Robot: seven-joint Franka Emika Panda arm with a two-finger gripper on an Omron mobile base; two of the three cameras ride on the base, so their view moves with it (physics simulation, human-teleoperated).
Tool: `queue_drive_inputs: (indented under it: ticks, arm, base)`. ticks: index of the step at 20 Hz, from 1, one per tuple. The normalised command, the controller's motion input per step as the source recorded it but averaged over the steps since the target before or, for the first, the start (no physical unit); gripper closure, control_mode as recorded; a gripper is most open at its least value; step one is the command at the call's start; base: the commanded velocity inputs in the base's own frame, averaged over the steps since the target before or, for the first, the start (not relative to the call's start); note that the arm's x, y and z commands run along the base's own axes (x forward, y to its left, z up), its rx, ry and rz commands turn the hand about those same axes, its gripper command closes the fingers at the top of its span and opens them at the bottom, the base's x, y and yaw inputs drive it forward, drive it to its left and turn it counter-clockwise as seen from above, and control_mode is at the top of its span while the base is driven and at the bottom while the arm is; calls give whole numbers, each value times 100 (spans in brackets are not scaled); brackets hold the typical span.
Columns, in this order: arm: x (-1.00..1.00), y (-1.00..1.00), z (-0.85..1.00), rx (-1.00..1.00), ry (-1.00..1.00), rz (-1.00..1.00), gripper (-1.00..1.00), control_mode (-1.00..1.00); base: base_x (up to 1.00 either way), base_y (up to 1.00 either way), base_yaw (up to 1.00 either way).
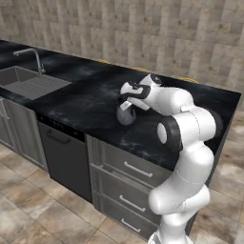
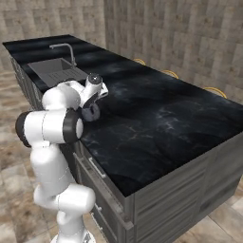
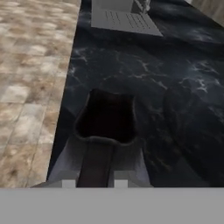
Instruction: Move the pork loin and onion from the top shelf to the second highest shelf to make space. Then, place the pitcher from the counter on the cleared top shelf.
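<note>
The dark grey pitcher (image 1: 126,115) stands upright on the black marbled counter (image 1: 90,102), near its front edge. My gripper (image 1: 127,104) comes down on it from above and is shut on its upper part. From the right side, the pitcher (image 2: 90,113) sits just under the hand, with the gripper (image 2: 93,105) at its top. In the hand view I look down into the pitcher's dark open mouth (image 3: 105,116), and a dark band of it runs between the fingers of the gripper (image 3: 94,183). The pork loin, the onion and both shelves are out of view.
A grey sink (image 1: 28,83) with a faucet (image 1: 33,55) is set in the counter to the left. Below the front edge are a dark dishwasher front (image 1: 64,152) and drawers with silver bar handles (image 1: 138,169). Tiled floor lies in front of the counter and a tiled wall behind it.
</note>
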Motion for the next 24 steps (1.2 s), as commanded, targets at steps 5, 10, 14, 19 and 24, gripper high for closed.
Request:
queue_drive_inputs:
  ticks: [5, 10, 14, 19, 24]
  arm:
    - [-100, -47, 82, 0, 0, -22, 100, -100]
    - [-100, -60, 79, 0, -3, -23, 100, -100]
    - [-100, -56, 42, 0, -28, -20, 100, -100]
    - [-100, -43, 14, 0, -43, -19, 100, -100]
    - [-100, -32, 56, 0, -41, -4, 100, -100]
  base:
    - [0, 0, 0]
    - [0, 0, 0]
    - [0, 0, 0]
    - [0, 0, 0]
    - [0, 0, 0]
